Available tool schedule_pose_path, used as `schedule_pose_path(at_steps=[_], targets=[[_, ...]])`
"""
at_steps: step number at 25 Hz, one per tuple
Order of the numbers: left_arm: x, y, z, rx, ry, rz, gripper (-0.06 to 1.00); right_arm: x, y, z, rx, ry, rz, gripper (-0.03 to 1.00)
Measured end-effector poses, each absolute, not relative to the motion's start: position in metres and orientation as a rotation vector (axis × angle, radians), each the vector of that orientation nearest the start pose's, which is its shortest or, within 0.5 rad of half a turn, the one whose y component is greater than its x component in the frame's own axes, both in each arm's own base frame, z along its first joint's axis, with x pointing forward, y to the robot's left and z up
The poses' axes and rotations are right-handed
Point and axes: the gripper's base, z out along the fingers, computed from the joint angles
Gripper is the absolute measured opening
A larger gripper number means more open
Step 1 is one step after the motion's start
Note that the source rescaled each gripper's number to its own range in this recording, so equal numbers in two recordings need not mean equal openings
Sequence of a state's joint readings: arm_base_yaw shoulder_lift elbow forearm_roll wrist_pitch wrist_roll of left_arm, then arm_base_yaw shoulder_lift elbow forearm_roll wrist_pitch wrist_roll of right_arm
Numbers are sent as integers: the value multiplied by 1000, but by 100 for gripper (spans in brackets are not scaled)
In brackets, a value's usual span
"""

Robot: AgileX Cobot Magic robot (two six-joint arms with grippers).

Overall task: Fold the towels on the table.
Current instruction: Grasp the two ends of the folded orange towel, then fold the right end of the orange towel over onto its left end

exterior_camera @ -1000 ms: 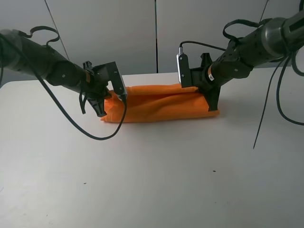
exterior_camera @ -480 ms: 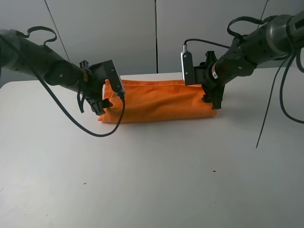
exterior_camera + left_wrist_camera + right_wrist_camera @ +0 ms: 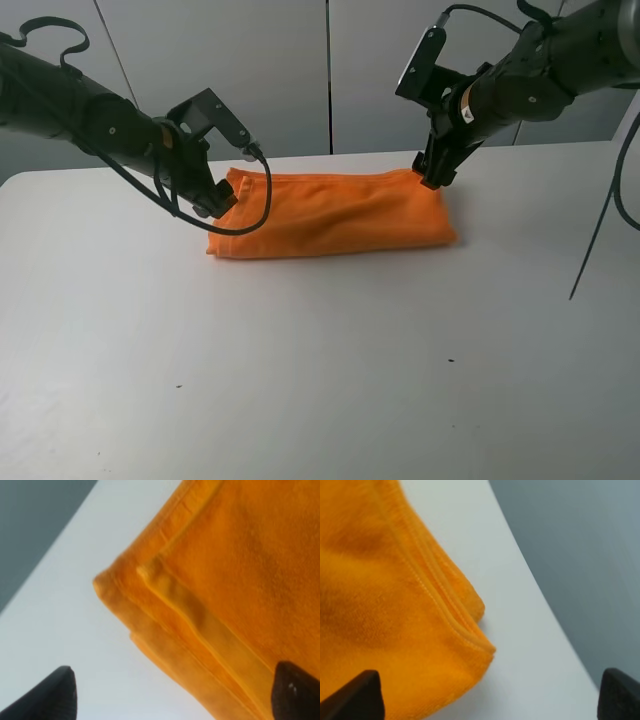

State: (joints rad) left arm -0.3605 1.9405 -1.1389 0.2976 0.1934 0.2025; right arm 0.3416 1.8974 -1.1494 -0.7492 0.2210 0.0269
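Towel (image 3: 330, 215) lies folded on the bench (image 3: 320, 380), left fingers (image 3: 52, 696) and right fingers (image 3: 357, 697) spread empty at its far corners; I'd have each catch every layer before lifting.

Back wall (image 3: 270, 70): plain grey panels, matte, spanning whole far side (same grey shows blurred in both wrist views). Thin vertical seam (image 3: 328, 80) near middle; second seam (image 3: 113, 55) at left, leaning. White table (image 3: 320, 410) in front, far edge rounded, few tiny dark specks (image 3: 449, 361). Light soft, even; shadows faint, edges blurred.
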Motion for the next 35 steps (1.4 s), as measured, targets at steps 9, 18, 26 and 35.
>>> schedule_pose_path(at_steps=[9,18,26,35], targets=[[388,-110,157,417,2626,-1,99,400,126,203,-708,2495,-119,93],[413,-104,140,176,2828,-208,99,426,120,181,-500,2888,238,99],[411,-104,108,147,2931,-248,99,428,101,162,-310,3013,425,100],[412,-105,99,144,2942,-247,99,434,102,137,-218,3027,475,100]])
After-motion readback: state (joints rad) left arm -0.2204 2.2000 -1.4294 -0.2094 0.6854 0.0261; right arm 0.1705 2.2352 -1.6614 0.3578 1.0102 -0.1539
